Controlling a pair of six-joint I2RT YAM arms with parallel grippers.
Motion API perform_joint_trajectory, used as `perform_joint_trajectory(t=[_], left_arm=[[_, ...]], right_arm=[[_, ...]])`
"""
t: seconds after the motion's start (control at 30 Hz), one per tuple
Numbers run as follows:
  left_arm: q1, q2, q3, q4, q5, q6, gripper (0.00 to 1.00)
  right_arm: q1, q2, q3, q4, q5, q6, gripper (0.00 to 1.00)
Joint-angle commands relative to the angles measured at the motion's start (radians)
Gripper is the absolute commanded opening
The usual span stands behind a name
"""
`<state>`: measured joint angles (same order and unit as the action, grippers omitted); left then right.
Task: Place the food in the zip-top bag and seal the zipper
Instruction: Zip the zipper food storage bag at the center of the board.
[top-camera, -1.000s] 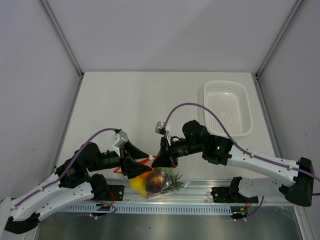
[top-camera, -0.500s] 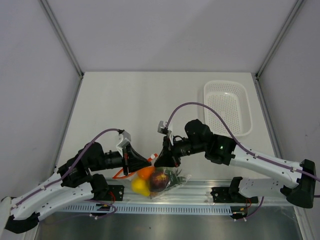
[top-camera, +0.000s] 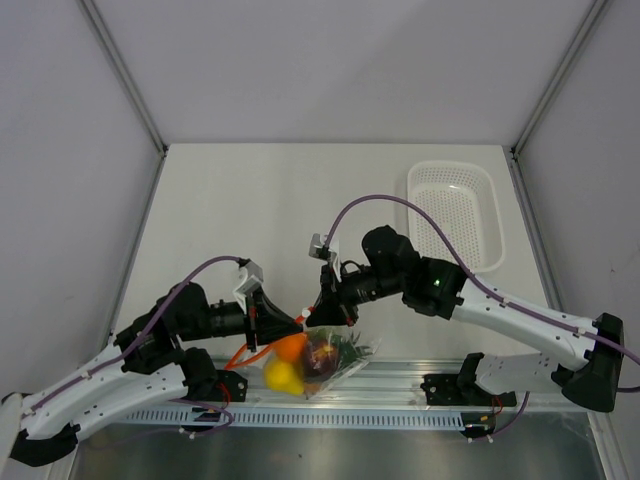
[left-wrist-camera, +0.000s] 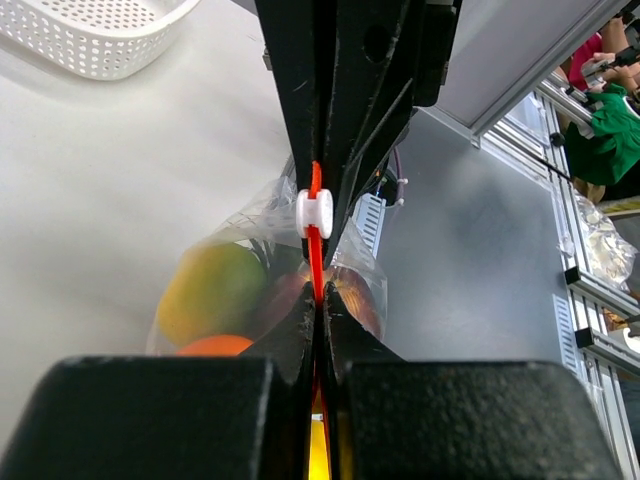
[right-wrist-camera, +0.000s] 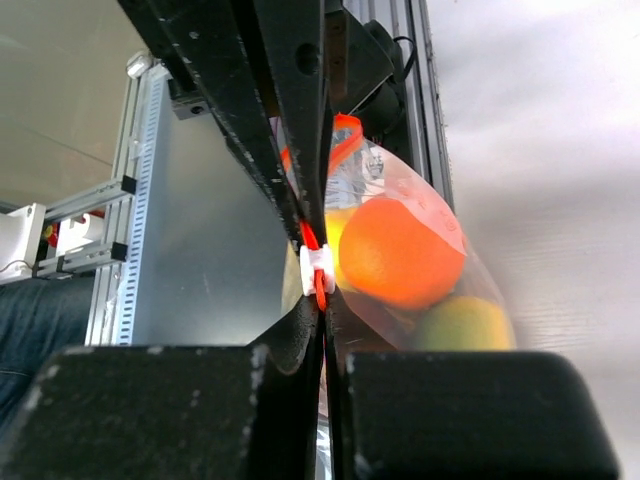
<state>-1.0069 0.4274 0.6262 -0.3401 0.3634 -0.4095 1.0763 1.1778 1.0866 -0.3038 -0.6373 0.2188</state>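
The clear zip-top bag (top-camera: 345, 362) hangs at the table's near edge with the food inside: an orange (top-camera: 292, 346), a yellow pear (top-camera: 283, 377), a dark red fruit (top-camera: 320, 358) and pineapple leaves (top-camera: 352, 349). Both grippers face each other along the red zipper (left-wrist-camera: 317, 262). My left gripper (left-wrist-camera: 321, 300) is shut on the strip just behind the white slider (left-wrist-camera: 314, 213). From the other side, my right gripper (right-wrist-camera: 322, 305) is shut on the strip beside the same slider (right-wrist-camera: 318, 270). The orange (right-wrist-camera: 400, 250) and a yellow-green fruit (right-wrist-camera: 462, 325) show through the plastic.
A white perforated basket (top-camera: 455, 215) sits at the back right of the table. An aluminium rail (top-camera: 400, 385) runs along the near edge under the bag. Grey walls close in the left, right and far sides.
My left gripper has gone from wide open to shut on the zipper strip. The right gripper has shifted slightly up and left, staying at the strip.
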Motion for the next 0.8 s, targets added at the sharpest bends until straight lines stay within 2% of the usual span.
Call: perform_joint_trajectory(t=[0.0, 0.03, 0.07, 0.1, 0.13, 0.2, 0.3, 0.47, 0.57, 0.63, 0.77], left_arm=[[-0.002, -0.009, 0.046, 0.016, 0.016, 0.008, 0.01], [-0.002, -0.009, 0.047, 0.015, 0.013, 0.009, 0.01], [-0.002, -0.010, 0.049, 0.013, 0.009, 0.009, 0.07], [-0.002, -0.012, 0.049, 0.016, 0.005, 0.009, 0.31], [-0.002, -0.015, 0.049, 0.019, 0.002, 0.008, 0.38], [-0.002, -0.021, 0.050, 0.026, -0.012, 0.006, 0.48], [-0.002, -0.016, 0.063, 0.047, -0.034, 0.003, 0.55], [-0.002, 0.016, 0.072, 0.117, -0.015, -0.012, 0.54], [0.001, 0.045, 0.073, 0.136, 0.011, 0.000, 0.45], [0.008, 0.060, 0.072, 0.147, 0.031, 0.003, 0.43], [0.037, 0.070, 0.060, 0.177, 0.084, -0.009, 0.43]], right_arm=[[-0.007, 0.014, 0.050, -0.014, -0.015, -0.019, 0.00], [-0.007, 0.013, 0.052, -0.017, -0.003, -0.022, 0.00], [-0.007, 0.011, 0.050, -0.017, 0.007, -0.021, 0.00], [-0.007, 0.006, 0.050, -0.014, 0.016, -0.021, 0.00], [-0.007, 0.000, 0.049, -0.014, 0.021, -0.022, 0.00], [-0.007, -0.004, 0.047, -0.017, 0.033, -0.024, 0.00], [-0.007, -0.009, 0.042, -0.017, 0.034, -0.029, 0.00], [-0.007, -0.023, 0.022, 0.025, -0.004, -0.032, 0.00], [-0.001, -0.026, 0.019, 0.031, -0.042, -0.038, 0.00], [0.002, -0.027, 0.018, 0.026, -0.054, -0.042, 0.00], [0.007, -0.037, 0.015, 0.020, -0.071, -0.052, 0.00]])
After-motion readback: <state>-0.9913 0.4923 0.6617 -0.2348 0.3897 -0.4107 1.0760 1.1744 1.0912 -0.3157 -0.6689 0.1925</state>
